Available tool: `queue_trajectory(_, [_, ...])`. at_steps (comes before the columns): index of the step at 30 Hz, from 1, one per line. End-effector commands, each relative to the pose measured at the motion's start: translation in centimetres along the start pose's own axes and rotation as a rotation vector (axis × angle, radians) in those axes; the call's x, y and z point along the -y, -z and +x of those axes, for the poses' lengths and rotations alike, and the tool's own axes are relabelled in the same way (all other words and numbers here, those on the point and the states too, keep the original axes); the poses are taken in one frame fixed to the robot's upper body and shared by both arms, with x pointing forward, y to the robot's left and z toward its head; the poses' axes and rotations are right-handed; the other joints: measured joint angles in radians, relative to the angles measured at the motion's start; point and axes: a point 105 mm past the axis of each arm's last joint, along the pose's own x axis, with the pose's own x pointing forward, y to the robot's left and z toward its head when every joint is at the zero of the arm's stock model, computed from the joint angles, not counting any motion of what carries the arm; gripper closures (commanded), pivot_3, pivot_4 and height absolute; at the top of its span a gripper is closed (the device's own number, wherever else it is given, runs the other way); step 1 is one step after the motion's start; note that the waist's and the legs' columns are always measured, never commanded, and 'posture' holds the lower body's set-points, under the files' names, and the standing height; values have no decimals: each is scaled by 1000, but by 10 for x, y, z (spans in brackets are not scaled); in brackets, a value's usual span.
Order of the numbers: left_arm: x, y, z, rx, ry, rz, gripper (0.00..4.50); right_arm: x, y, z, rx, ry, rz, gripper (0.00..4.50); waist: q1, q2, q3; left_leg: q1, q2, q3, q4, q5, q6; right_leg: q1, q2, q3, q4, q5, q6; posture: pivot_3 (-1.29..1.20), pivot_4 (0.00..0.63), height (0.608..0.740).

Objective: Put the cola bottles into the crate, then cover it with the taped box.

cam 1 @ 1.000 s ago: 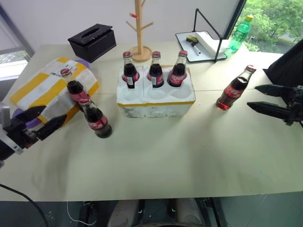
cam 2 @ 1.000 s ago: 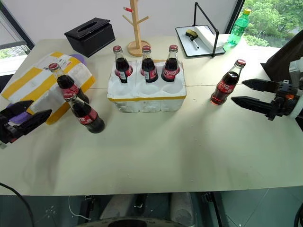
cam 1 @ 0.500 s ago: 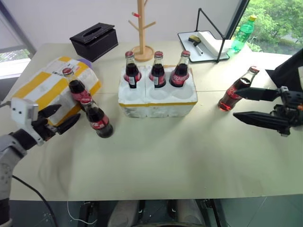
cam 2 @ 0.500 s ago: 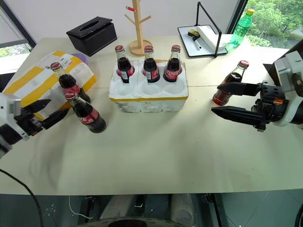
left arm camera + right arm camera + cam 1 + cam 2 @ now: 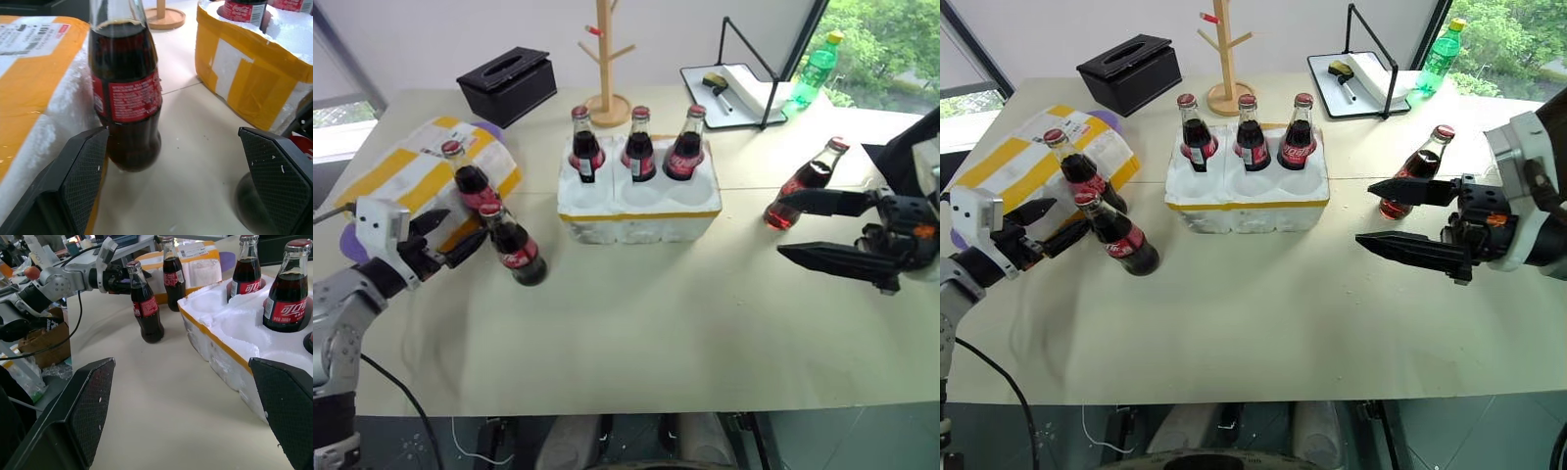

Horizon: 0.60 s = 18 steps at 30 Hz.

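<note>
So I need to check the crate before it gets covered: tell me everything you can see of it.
The crate is a white foam block, rough and crumbly at the edges, with a yellow tape band around its upper edge. It sits flat on the table, mid-table in front of the wooden stand. Its top has round wells in two rows: three cola bottles stand upright in the far row, and the near row is empty. No gripper touches it.

Grey metal arms end in white wrist blocks and black, cross-hatched fingers (image 5: pixel 83 181), trailing black cable.
</note>
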Motion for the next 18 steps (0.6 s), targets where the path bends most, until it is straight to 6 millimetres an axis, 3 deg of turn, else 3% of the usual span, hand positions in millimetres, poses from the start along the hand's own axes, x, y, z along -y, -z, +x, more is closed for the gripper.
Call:
queue_trajectory(1, [-9,-15,3,51,-37,54,83,-7,-11,2,28,-12,-49,0,0,0,0,0,0,0,0,0,0,0,0,0,0,0,0,0,150,736])
queue_trajectory(18, [-23,-3,44,90,-85,41,83,-6,-16,9,49,-7,-43,0,-3,-1,0,0,0,0,0,0,0,0,0,0,0,0,0,0,150,736])
